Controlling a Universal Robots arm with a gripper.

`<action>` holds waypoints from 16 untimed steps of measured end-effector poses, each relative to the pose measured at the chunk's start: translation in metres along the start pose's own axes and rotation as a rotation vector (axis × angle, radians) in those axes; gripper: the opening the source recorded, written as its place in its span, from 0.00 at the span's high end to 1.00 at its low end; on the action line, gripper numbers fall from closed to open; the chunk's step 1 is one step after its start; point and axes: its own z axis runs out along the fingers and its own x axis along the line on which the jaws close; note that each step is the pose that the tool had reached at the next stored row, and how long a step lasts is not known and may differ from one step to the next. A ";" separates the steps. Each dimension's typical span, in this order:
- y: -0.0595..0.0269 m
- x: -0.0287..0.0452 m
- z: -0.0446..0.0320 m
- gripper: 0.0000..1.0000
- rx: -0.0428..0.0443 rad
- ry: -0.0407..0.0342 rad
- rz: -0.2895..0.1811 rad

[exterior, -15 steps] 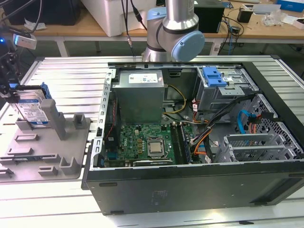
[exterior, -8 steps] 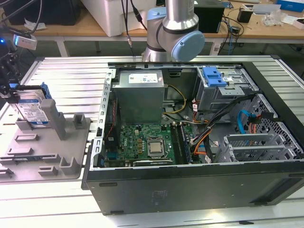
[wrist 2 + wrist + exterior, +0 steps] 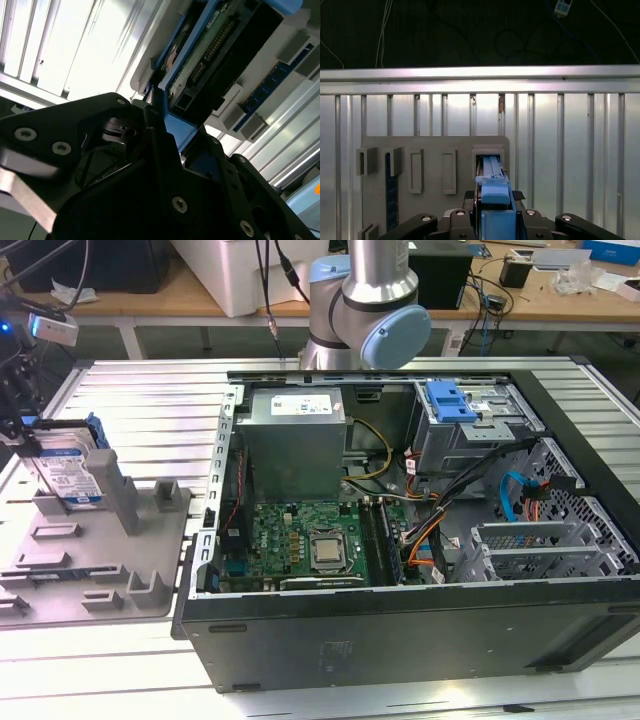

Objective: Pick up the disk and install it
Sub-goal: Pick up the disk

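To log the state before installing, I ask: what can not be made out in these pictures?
1. First wrist view: the disk shows edge-on, one end behind the claw; whether it is gripped is unclear.
2. Exterior view: the grey fixture hides the disk's lower part; the left edge cuts off the claw.

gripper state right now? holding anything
gripper: closed on the disk, fingers clamping its blue caddy rail, at the grey fixture.
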 end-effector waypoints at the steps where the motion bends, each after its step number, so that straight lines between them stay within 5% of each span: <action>1: 0.0000 0.0000 0.0002 0.63 -0.0001 0.0001 0.000; 16: 0.0000 0.0001 0.0021 0.63 0.0000 0.0000 0.000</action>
